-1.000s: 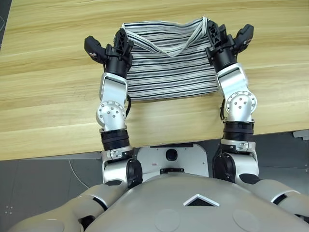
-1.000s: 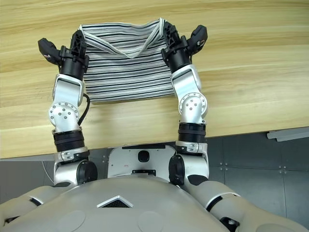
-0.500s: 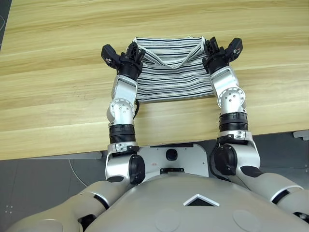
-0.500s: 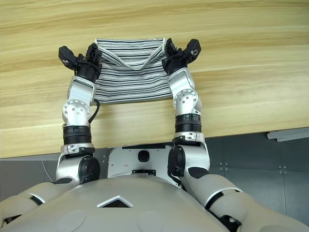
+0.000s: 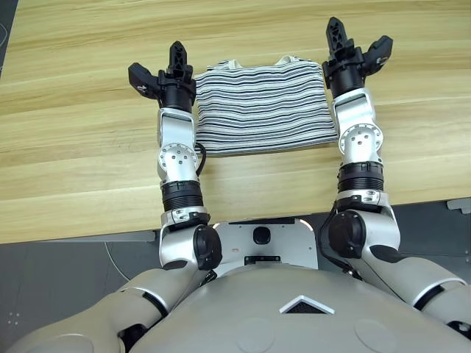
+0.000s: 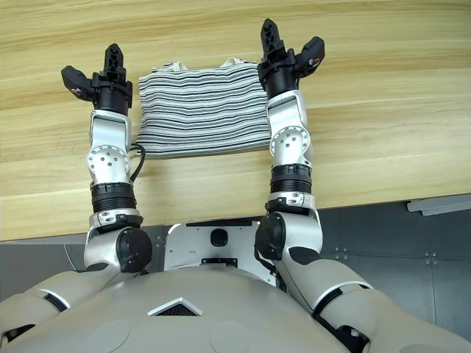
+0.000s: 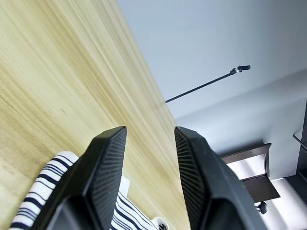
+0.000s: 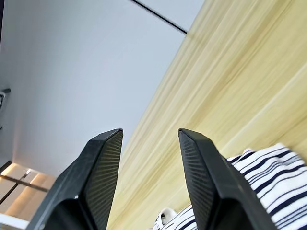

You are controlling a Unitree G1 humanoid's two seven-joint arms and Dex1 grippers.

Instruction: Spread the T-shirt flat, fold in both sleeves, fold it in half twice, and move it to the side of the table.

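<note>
A: Look, our two arms have moved slightly apart. A moment ago both grippers pinched the shirt's far corners by the collar. Now that edge lies down and we have let go.

B: So where is the shirt (image 5: 261, 107) now?

A: It lies folded on the table (image 5: 73, 147), a stripy block right between our arms. A bit of the collar pokes out at the far edge.

B: And our grippers?

A: The left gripper (image 5: 158, 65) is partly open and holds nothing. It sits just beside the far left corner. The right gripper (image 5: 358, 37) is partly open too, with nothing in it, just beside the far right corner.

B: What do we need to get right here?

A: We think this is the letting-go part of a fold in half. We should lift straight up, so no finger snags the cloth and drags the top layer along.

B: Is the fold neat?

A: Mostly. The near edge looks a little slanted. If one more fold is left, we think we should pinch all the layers, not just the top one. Then we carry both corners over together, so the edges meet.

B: And after that?

A: We slide it to the side, low and slow, so it does not fall open.
</note>
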